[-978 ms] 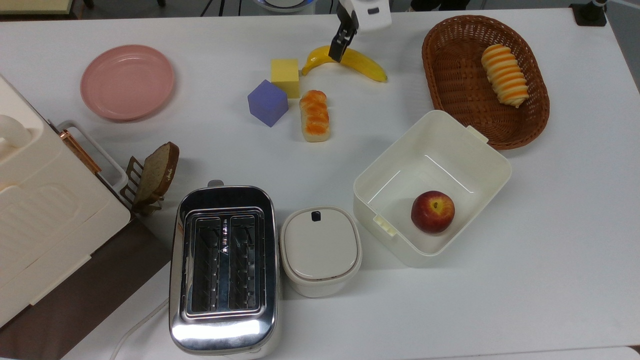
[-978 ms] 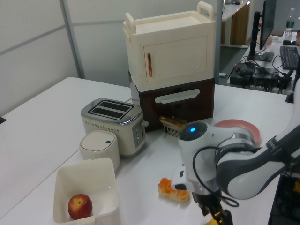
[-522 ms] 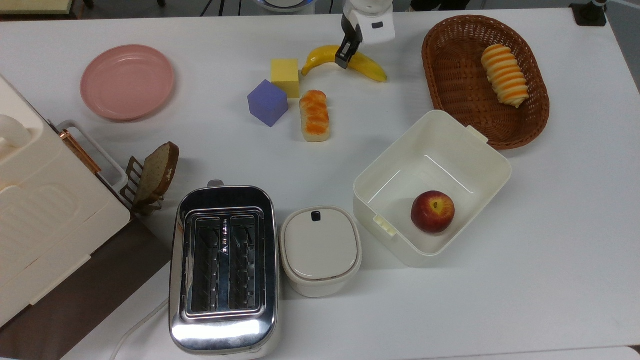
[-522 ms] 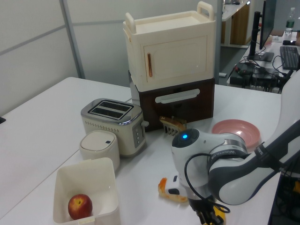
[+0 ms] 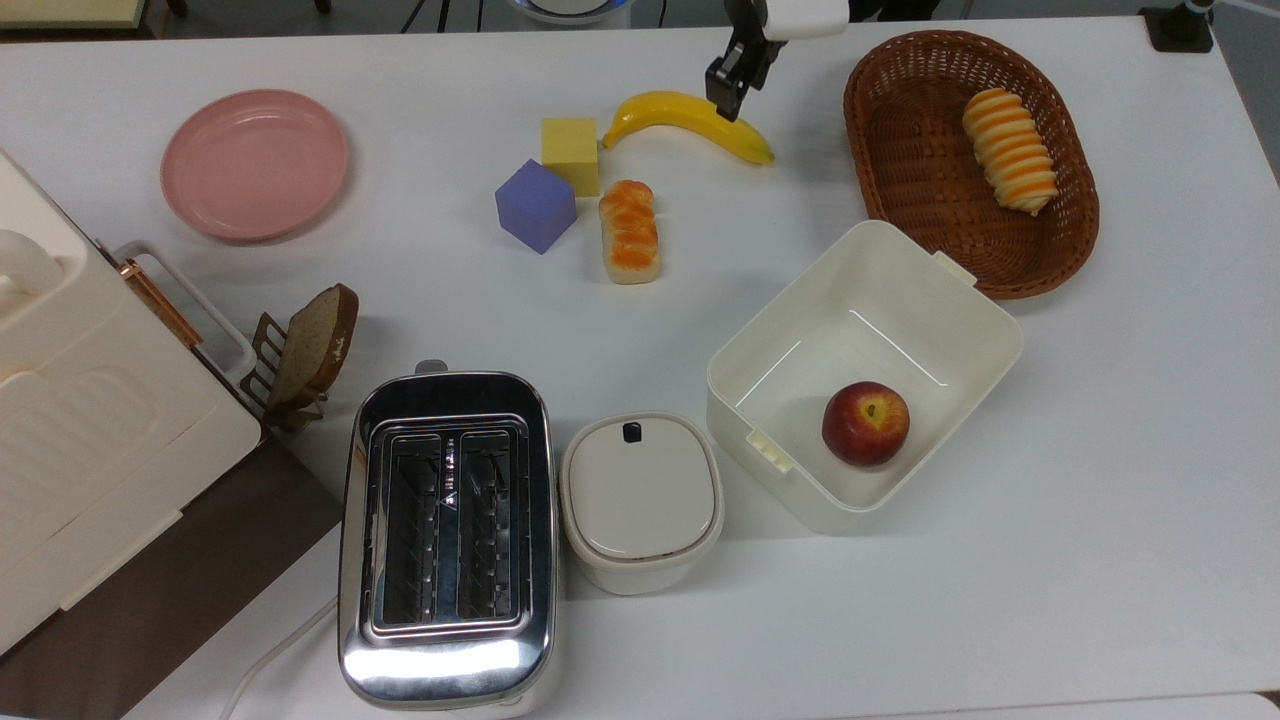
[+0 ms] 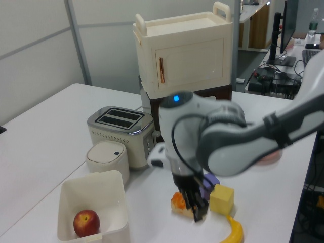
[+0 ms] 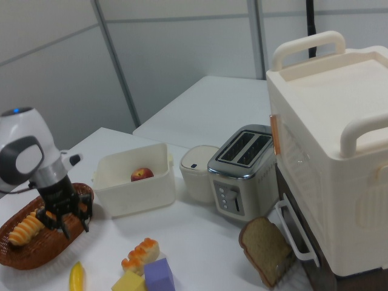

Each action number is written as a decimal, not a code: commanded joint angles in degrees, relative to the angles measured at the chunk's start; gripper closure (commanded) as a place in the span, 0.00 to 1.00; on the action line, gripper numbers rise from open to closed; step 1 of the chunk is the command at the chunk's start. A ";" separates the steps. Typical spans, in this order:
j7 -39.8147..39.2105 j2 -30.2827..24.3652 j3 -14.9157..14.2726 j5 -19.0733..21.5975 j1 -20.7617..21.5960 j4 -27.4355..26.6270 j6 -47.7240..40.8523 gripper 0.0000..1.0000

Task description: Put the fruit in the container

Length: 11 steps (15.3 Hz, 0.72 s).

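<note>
Inside the tub [image 5: 975, 320], near corner: a red apple [image 5: 866, 423]. Beyond the tub's far-left wall in the top view, flat on the table [image 5: 1100, 500]: the banana [image 5: 690, 118], untouched. Above the banana's right half in the top view: the gripper [image 5: 732, 88], fingers spread apart in the right view, holding nothing.

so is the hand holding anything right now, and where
Nothing is held. The hand is open and empty above the table, and the banana lies on the table.
</note>
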 commanded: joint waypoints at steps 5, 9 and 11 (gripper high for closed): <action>0.55 2.80 -0.46 -0.09 1.01 -4.21 -3.36 0.00; -1.30 3.94 -0.29 -0.62 1.18 -8.08 -2.49 0.00; -1.12 4.82 -0.11 -0.62 1.53 -8.78 -2.48 0.08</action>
